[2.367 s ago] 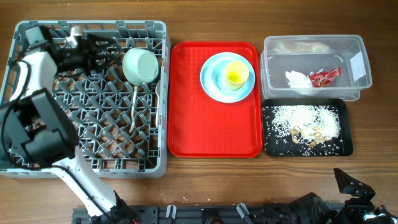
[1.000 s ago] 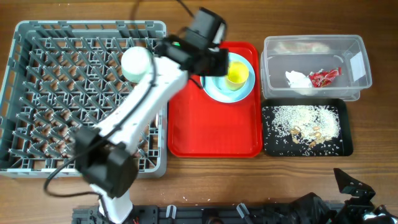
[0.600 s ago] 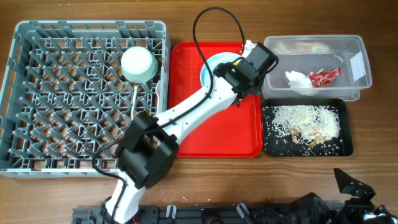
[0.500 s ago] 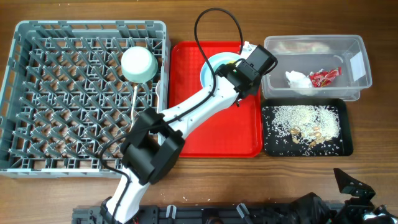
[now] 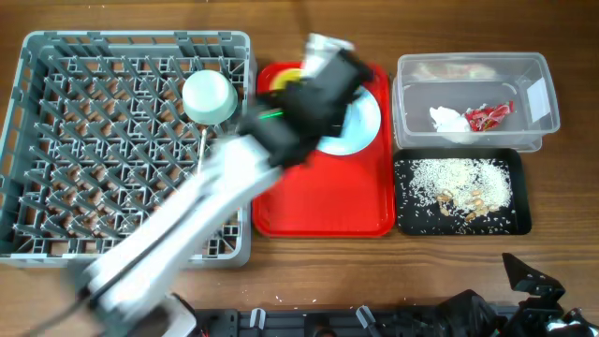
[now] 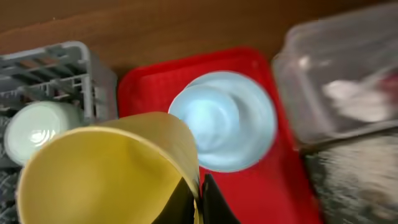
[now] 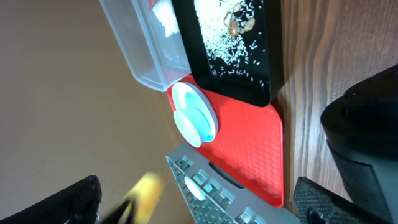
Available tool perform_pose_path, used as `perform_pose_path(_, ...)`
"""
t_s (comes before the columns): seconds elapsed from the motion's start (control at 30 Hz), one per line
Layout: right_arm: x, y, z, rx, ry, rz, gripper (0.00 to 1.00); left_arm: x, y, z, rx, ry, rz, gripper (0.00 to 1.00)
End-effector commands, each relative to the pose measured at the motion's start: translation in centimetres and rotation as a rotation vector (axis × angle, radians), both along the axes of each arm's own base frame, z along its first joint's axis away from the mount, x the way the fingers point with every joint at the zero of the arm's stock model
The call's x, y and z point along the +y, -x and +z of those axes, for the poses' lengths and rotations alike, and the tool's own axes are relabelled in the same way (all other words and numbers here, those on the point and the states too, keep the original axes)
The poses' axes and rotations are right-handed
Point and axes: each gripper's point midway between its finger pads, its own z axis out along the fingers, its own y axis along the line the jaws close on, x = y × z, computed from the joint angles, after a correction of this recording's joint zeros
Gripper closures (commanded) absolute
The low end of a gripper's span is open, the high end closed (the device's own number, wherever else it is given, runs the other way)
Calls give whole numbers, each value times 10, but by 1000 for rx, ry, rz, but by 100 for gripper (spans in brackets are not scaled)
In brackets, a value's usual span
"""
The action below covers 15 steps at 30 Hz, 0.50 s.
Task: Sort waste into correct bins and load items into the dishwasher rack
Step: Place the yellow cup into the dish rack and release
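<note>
- The grey dishwasher rack (image 5: pixel 94 201) is sitting at the left of the wooden table (image 5: pixel 571 187), taking up more room than anything else.
- The left arm (image 5: pixel 187 220), blurred by motion, is reaching diagonally across the rack's right edge toward the red serving tray (image 5: pixel 323 201).
- The clear plastic tub (image 5: pixel 477 80) is standing at the far right, with the black tray (image 5: pixel 407 220) just in front of it.
- The pale blue plate (image 5: pixel 363 124), with a pale blue bowl on it, is lying on the red serving tray's far half, partly behind the arm.
- The pale blue-green bowl (image 5: pixel 209 95) is resting in the rack's far right part.
- The left gripper (image 6: pixel 200 198) is pinching the wall of the yellow cup (image 6: pixel 106 168), holding it tilted over the tray's far left corner, beside the rack.
- The right gripper (image 5: pixel 532 277) is waiting at the table's near right edge, its 2 fingers spread with nothing between them.
- 1 white plastic utensil (image 5: pixel 201 154) is lying in the rack below the bowl; spoon or fork cannot be told.
- The white paper napkin (image 5: pixel 447 119) and red wrapper (image 5: pixel 489 116) are lying together inside the tub.
- The white rice (image 5: pixel 459 178), with brownish scraps, is lying scattered over the black tray.
</note>
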Motion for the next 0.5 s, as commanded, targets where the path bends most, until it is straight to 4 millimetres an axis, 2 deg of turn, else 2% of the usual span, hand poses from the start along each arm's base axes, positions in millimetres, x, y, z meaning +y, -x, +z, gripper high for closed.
perform_pose_path(0.0,0,-1,0,7,-3,-5,0,54,46,71,100,342,-63,96)
perform_pose_path(0.03,0,-1,0,7,-4,-5,0,76,52,73,142,389,-46,96)
perform_pose_path(0.1,0,-1,0,7,-3,-5,0,106,58,69,240,471,-73,96)
perform_pose_path(0.23,0,-1,0,7,-3,-5,0,147,45,40,399,699,-80,96)
perform_pose_path(0.3,0,-1,0,7,-3,-5,0,168,32,13,468,831,-59,96)
perform_pose_path(0.33,0,-1,0,7,-3,-5,0,182,23,-6,509,959,-56,96)
perform_pose_path(0.37,0,-1,0,7,-3,-5,0,189,18,-15,523,1044,-56,96)
perform_pose_path(0.4,0,-1,0,7,-4,-5,0,206,5,-33,541,1181,-29,96)
perform_pose_path(0.47,0,-1,0,7,-3,-5,0,226,-10,-51,540,1293,4,96)
